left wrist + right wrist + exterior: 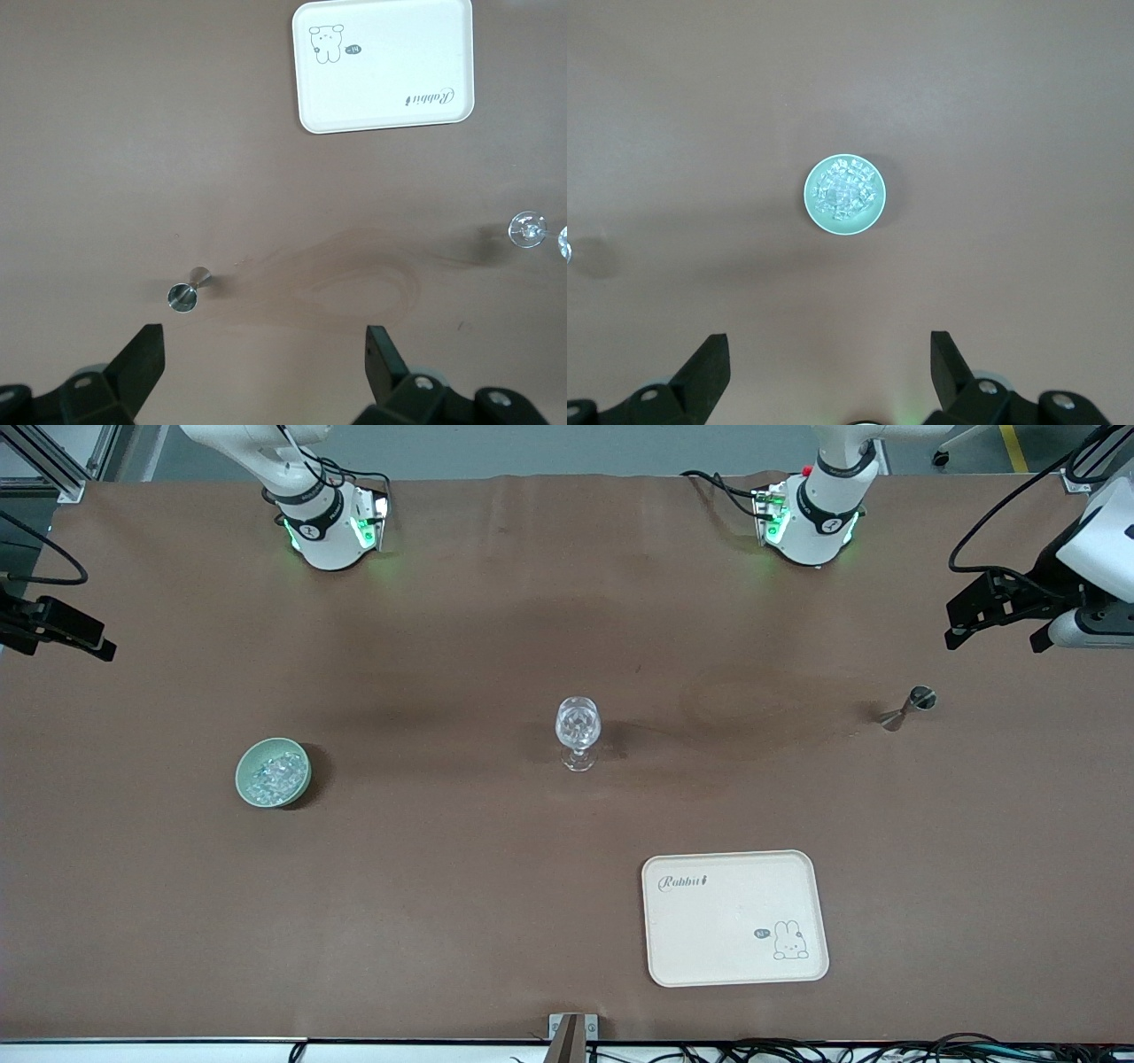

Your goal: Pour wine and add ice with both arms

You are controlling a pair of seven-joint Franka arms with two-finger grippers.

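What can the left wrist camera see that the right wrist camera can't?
Only the left wrist view shows the silvery jigger, the cream rabbit tray and the left tool, open. Only the right wrist view shows the green bowl of ice and the right tool, open. Both show the brown table and empty tools.

- Jigger [911, 708]: tiny silvery hourglass, upright on the table toward left arm's end, apart from everything; no liquid visible.
- Ice [276, 771]: small clear glinting bits piled in pale green bowl [245, 778], toward right arm's end, slightly nearer the front camera than the jigger.
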